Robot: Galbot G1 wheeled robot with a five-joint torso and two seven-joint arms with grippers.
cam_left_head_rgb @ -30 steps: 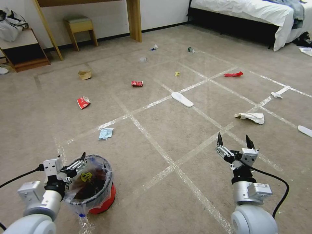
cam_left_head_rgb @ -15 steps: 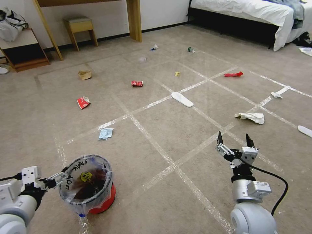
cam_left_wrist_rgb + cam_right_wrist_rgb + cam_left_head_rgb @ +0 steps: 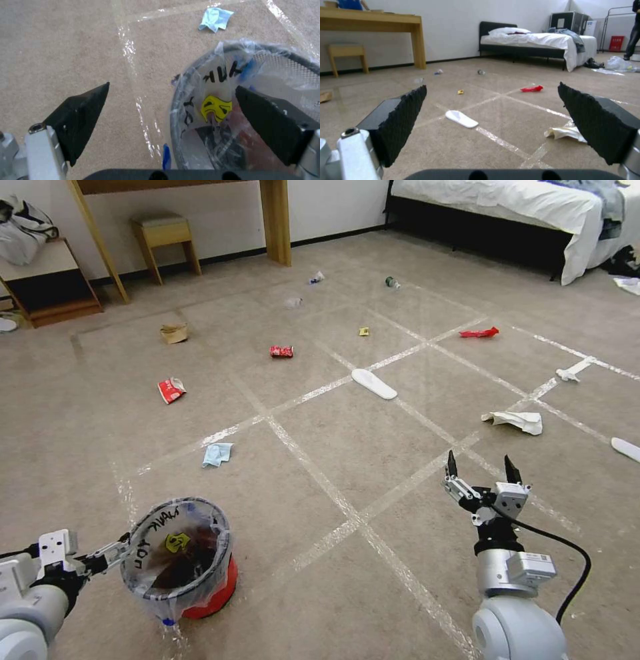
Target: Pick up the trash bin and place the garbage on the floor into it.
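Red-based and bag-lined, the trash bin (image 3: 180, 560) stands on the floor (image 3: 373, 447) with the left claw (image 3: 170, 112), pulled back outward since a second ago, straddling its near rim jaws wide, ungripped, while the right claw (image 3: 480, 473) waits wide and garbage like the blue mask (image 3: 217, 454) lies beyond.

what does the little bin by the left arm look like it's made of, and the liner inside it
The trash bin looks like glossy red plastic at the base, though the left wrist view shows dark fine mesh along its upper wall, so possibly metal mesh. Its liner is thin clear plastic film: crinkled, shiny, see-through, with black writing.
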